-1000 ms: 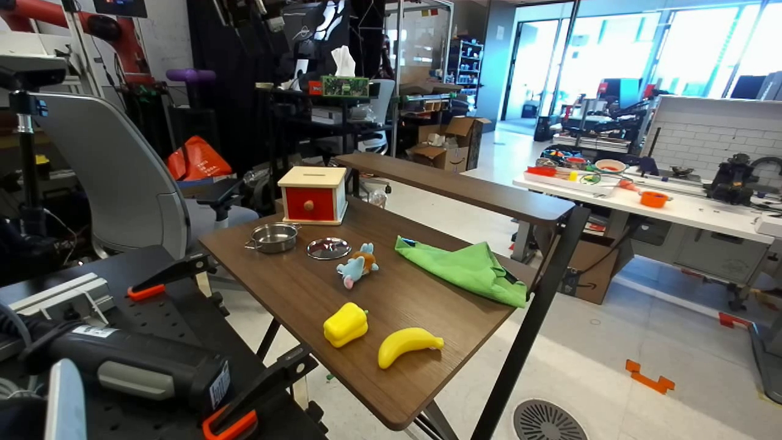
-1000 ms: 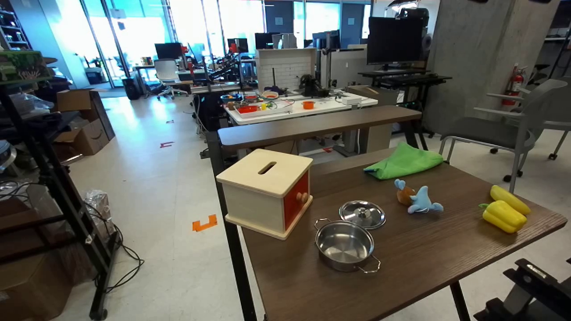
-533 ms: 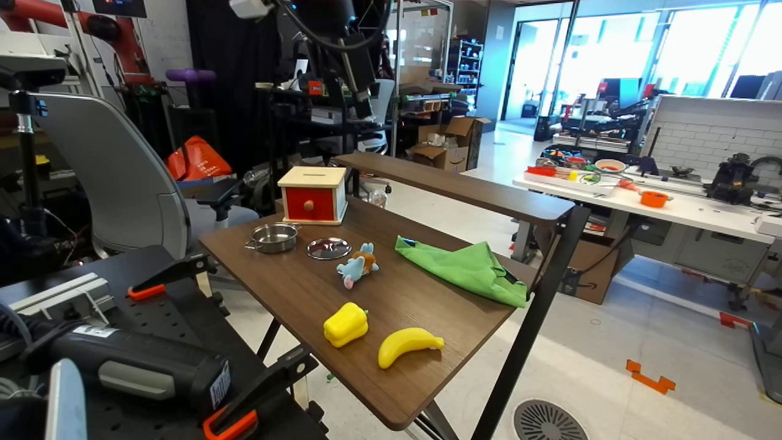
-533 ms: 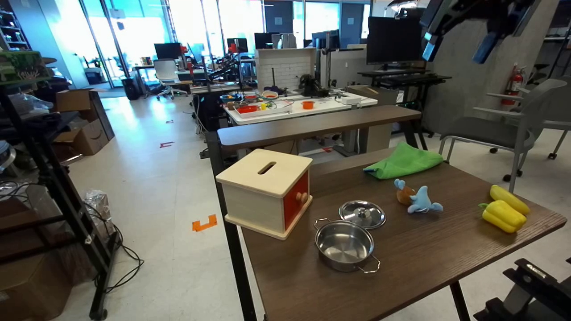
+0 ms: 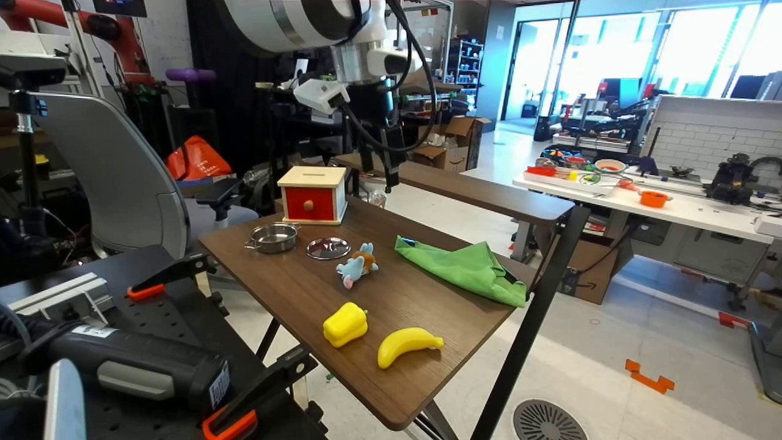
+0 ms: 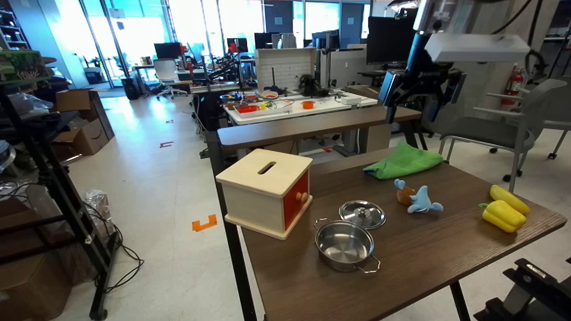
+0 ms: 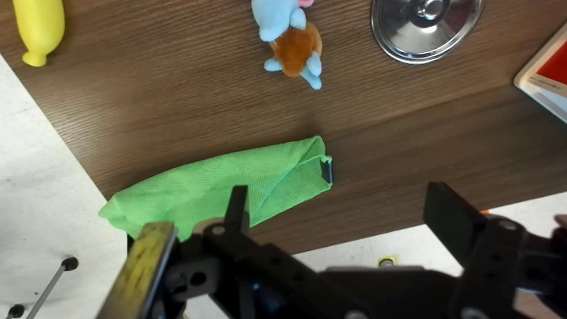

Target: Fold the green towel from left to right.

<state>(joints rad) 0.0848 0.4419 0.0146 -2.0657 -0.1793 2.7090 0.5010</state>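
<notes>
The green towel (image 5: 464, 269) lies rumpled and elongated on the brown table, near the edge beside the raised shelf. It also shows in an exterior view (image 6: 405, 162). In the wrist view the towel (image 7: 208, 181) lies left of centre, with a dark blue tag at its right end; one finger covers part of its lower edge. My gripper (image 7: 339, 188) is open and empty, with its fingers wide apart. It hangs above the table, apart from the towel, in both exterior views (image 5: 380, 176) (image 6: 410, 117).
A plush toy (image 5: 359, 266), a yellow pepper (image 5: 346, 325) and a yellow banana (image 5: 408, 346) lie on the table (image 5: 293, 293). A pot lid (image 6: 362, 215), a metal pot (image 6: 344, 246) and a wooden box (image 6: 254, 209) stand towards one end. A raised shelf (image 5: 452, 186) runs along one side.
The arm and gripper have come into both exterior views from above and moved down towards the table. The gripper stays open. The towel and the other objects have not moved.
</notes>
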